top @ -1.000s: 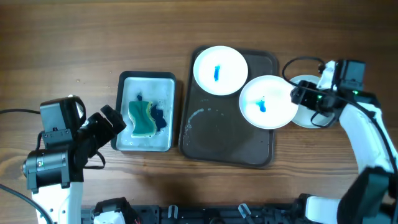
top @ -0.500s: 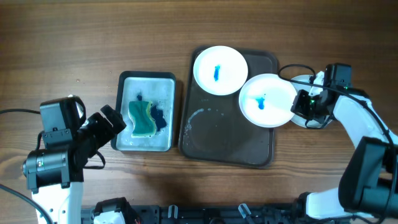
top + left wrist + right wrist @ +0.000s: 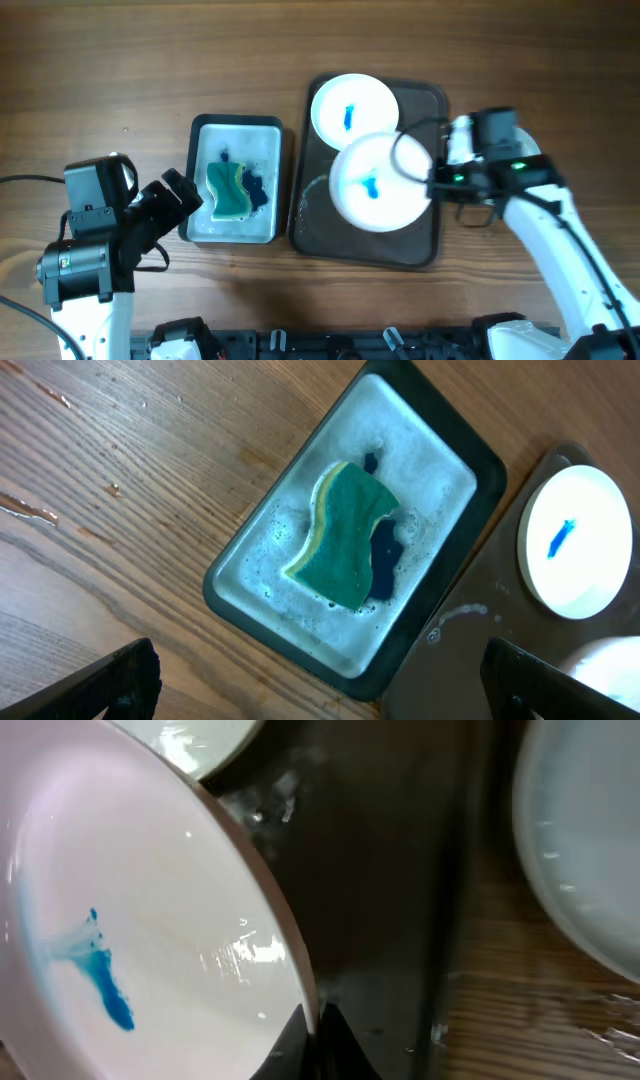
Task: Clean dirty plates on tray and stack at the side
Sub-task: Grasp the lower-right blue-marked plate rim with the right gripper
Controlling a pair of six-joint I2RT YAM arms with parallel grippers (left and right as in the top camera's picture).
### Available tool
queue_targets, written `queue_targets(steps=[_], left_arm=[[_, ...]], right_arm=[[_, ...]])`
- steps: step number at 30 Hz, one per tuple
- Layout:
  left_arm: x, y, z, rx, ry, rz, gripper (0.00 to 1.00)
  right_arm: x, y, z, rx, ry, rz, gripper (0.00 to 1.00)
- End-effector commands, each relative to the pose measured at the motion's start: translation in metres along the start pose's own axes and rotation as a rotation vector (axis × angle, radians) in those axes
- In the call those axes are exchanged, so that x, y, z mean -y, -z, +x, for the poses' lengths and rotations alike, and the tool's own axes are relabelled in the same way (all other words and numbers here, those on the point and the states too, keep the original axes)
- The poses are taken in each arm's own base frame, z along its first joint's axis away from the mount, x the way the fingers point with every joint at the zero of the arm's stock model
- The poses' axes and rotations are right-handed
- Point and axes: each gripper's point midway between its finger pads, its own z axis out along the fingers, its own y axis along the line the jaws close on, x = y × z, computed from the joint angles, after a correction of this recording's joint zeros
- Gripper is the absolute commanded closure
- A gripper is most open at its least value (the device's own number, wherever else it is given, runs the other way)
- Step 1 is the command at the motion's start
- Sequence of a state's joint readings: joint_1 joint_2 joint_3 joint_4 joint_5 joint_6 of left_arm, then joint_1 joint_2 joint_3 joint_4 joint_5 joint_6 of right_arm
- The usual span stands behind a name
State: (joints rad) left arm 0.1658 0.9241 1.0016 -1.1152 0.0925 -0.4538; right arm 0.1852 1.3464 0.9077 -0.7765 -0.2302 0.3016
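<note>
Two plates over the dark tray point(image 3: 340, 238) right now: I've got the right gripper point(image 3: 434, 185) with jaws clamped on the rim of one smeared plate point(image 3: 378, 183), held above the tray's middle and overlapping the back plate point(image 3: 354, 112), which is blue-smeared too. A third plate point(image 3: 585, 850) sits on the bench just beside the tray. My left gripper point(image 3: 188, 208) hangs jaws wide by the pale tray point(image 3: 236, 124) holding the sponge point(image 3: 228, 190)
</note>
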Motion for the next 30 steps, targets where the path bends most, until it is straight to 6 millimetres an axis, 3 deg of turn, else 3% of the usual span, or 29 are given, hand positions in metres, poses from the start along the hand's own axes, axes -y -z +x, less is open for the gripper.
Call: queue_targets(steps=[1, 3, 7, 8, 9, 10, 11, 14, 16, 19, 24, 26, 30], left_arm=[[0.001, 0.007, -0.016, 0.070, -0.002, -0.001, 0.00], [0.001, 0.006, -0.015, 0.067, -0.002, -0.002, 0.00], [0.003, 0.006, -0.017, 0.074, 0.010, 0.007, 0.00], [0.005, 0.006, -0.018, 0.075, 0.016, 0.017, 0.00], [0.009, 0.006, -0.015, 0.060, 0.030, 0.040, 0.00], [0.016, 0.007, -0.011, 0.033, 0.026, 0.081, 0.00], [0.024, 0.007, -0.007, 0.009, 0.020, 0.129, 0.00], [0.040, 0.006, 0.005, -0.062, -0.015, 0.209, 0.00], [0.045, 0.001, 0.015, -0.110, -0.079, 0.217, 0.06], [0.041, -0.017, 0.032, -0.194, -0.156, 0.128, 0.19], [0.020, -0.062, 0.051, -0.291, -0.179, -0.087, 0.26], [0.020, -0.083, 0.062, -0.344, -0.203, -0.112, 0.29], [0.017, -0.128, 0.080, -0.440, -0.201, -0.181, 0.46]], right_arm=[[0.007, -0.037, 0.034, -0.057, -0.173, 0.132, 0.96], [0.010, -0.055, 0.039, -0.034, -0.229, 0.157, 0.96], [0.011, -0.070, 0.036, -0.018, -0.229, 0.146, 0.96], [0.010, -0.071, 0.033, -0.011, -0.195, 0.139, 0.94], [0.006, -0.072, 0.030, -0.008, -0.125, 0.118, 0.85], [0.002, -0.071, 0.027, -0.006, -0.053, 0.100, 0.73], [-0.001, -0.068, 0.025, -0.006, 0.009, 0.087, 0.69], [-0.007, -0.054, 0.019, 0.005, 0.100, 0.081, 0.68], [-0.012, -0.039, 0.014, 0.030, 0.116, 0.071, 0.68], [-0.027, -0.012, 0.004, 0.097, 0.141, 0.018, 0.68], [-0.050, 0.024, -0.001, 0.191, 0.171, -0.094, 0.68], [-0.052, 0.033, 0.000, 0.210, 0.175, -0.106, 0.67], [-0.051, 0.037, 0.004, 0.207, 0.175, -0.109, 0.67]])
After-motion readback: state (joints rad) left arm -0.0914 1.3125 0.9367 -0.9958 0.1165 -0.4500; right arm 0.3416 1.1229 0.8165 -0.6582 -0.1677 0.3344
